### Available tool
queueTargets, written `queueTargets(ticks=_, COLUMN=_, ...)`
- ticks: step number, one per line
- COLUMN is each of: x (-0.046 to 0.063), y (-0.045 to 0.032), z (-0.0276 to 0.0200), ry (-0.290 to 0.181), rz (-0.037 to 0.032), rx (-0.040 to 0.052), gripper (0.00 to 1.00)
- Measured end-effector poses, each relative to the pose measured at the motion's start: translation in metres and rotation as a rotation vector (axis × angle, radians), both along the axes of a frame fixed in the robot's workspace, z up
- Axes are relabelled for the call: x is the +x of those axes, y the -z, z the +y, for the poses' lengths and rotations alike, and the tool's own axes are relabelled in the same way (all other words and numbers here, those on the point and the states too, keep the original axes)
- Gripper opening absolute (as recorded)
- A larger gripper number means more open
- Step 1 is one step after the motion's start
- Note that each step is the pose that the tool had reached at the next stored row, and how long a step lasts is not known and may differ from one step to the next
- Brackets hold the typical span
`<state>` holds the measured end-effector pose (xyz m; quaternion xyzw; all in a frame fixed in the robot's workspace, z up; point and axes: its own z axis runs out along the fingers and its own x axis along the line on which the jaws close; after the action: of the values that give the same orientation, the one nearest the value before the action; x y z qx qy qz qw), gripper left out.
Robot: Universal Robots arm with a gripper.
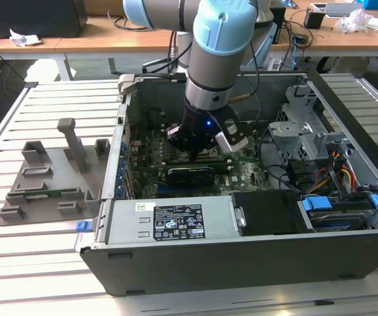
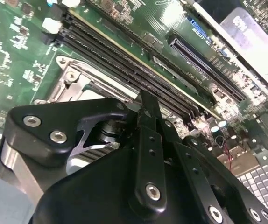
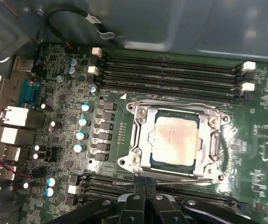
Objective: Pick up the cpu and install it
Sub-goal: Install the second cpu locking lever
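The cpu (image 3: pixel 176 140), a silvery-grey square chip, lies flat inside the socket's metal bracket (image 3: pixel 137 140) on the green motherboard (image 3: pixel 59 84). In the first wrist view my gripper (image 3: pixel 145 185) is low over the board, just beside the socket's edge and its thin lever rod. The black fingers (image 3: pixel 140 191) are pressed together with nothing between them. The second wrist view shows the same shut gripper (image 2: pixel 146 105) next to the bracket's corner (image 2: pixel 71 77). In the exterior view the gripper (image 1: pixel 199 150) reaches down into the open computer case (image 1: pixel 242 263).
Long black memory slots (image 3: pixel 171 70) run past the socket. A power supply (image 1: pixel 172 220) sits at the case's near wall and a drive cage (image 1: pixel 301 125) with cables on the exterior view's right. A grey fixture (image 1: pixel 51 178) stands on the slatted table at the exterior view's left.
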<state>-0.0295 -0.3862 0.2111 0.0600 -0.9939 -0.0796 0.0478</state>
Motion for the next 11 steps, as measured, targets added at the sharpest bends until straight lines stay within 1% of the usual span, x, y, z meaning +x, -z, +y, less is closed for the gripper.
queueTargets(ticks=2, x=-0.005, y=0.0037, z=0.0008, ry=0.000, rz=0.0000, rx=0.0000, gripper=0.11)
queueTargets(ticks=4, x=-0.015, y=0.0047, z=0.0010, ry=0.000, rz=0.0000, rx=0.0000, gripper=0.11)
queueTargets(ticks=8, x=-0.026, y=0.0065, z=0.0015, ry=0.000, rz=0.0000, rx=0.0004, gripper=0.11)
queueTargets(ticks=10, x=-0.027, y=0.0072, z=0.0027, ry=0.000, rz=0.0001, rx=0.0020, gripper=0.11)
queueTargets(ticks=11, x=-0.028, y=0.0081, z=0.0052, ry=0.000, rz=0.0001, rx=0.0058, gripper=0.11)
